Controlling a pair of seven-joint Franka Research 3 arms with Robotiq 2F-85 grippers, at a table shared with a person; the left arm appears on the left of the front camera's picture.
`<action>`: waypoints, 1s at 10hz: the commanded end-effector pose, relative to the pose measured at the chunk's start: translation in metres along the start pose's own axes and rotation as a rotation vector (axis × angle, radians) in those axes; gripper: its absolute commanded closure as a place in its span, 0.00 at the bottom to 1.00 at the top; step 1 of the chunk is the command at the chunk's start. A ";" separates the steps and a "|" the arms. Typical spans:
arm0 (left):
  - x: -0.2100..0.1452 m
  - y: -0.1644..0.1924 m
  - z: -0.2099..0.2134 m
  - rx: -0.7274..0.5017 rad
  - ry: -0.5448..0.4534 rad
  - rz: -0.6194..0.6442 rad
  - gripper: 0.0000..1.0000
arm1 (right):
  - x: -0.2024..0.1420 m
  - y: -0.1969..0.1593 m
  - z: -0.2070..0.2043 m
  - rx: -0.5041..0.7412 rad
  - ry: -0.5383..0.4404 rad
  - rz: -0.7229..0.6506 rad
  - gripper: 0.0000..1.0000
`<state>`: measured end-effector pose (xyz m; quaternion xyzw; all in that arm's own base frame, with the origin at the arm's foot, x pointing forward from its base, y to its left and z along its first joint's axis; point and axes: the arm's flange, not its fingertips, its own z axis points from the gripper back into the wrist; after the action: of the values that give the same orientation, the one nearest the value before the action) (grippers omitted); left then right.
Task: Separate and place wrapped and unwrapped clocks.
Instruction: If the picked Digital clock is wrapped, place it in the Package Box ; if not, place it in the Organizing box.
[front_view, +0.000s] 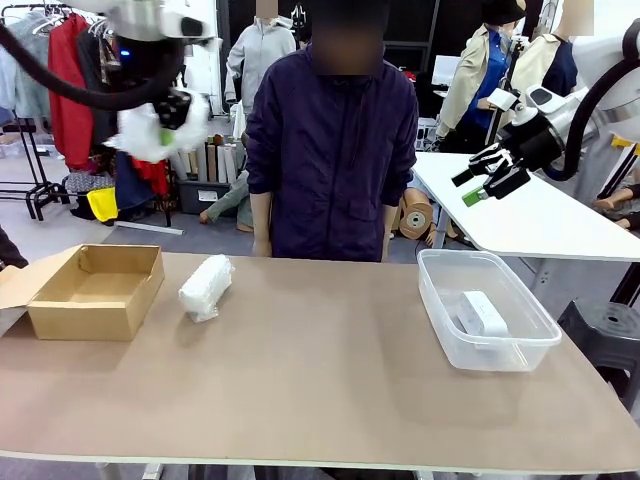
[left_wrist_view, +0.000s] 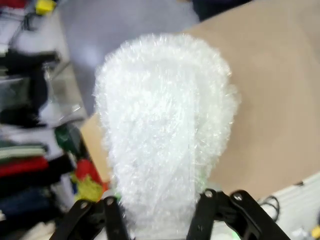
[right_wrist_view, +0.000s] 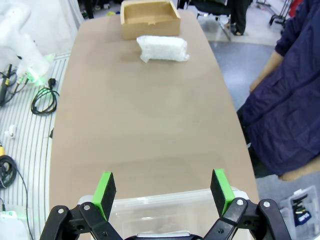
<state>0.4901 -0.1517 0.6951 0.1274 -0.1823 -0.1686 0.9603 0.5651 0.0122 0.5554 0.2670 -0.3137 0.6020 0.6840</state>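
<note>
High at the left, my left gripper (front_view: 165, 125) is shut on a wrapped clock (front_view: 150, 135), a white bubble-wrap bundle held well above the table. In the left wrist view that bundle (left_wrist_view: 165, 125) stands up between the fingers of the left gripper (left_wrist_view: 160, 215). A second wrapped clock (front_view: 205, 287) (right_wrist_view: 163, 49) lies on the table beside the cardboard box (front_view: 95, 290). The bare white clock (front_view: 480, 313) lies inside the clear plastic tub (front_view: 440, 300). My right gripper (front_view: 480, 182) (right_wrist_view: 163, 192) hangs open and holds nothing, above the tub's rim (right_wrist_view: 165, 205).
A person in a dark jacket (front_view: 332, 150) stands at the far side of the tan table (front_view: 320, 380), with a sleeve (right_wrist_view: 285, 100) close to the table edge. The cardboard box (right_wrist_view: 150, 19) is open. A white table (front_view: 540, 215) stands behind at the right.
</note>
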 end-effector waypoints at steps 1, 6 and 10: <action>-0.031 0.016 -0.012 0.026 0.032 0.164 1.00 | 0.001 0.001 0.000 0.002 0.001 0.005 0.00; -0.059 0.058 -0.029 0.044 0.036 0.242 1.00 | 0.001 0.001 0.000 0.002 0.001 0.005 0.00; -0.052 0.063 -0.026 -0.012 0.054 0.267 1.00 | 0.001 0.001 0.000 0.002 0.001 0.005 0.00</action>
<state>0.4733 -0.0710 0.6694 0.1046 -0.1697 -0.0403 0.9791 0.5650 0.0123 0.5554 0.2671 -0.3136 0.6020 0.6840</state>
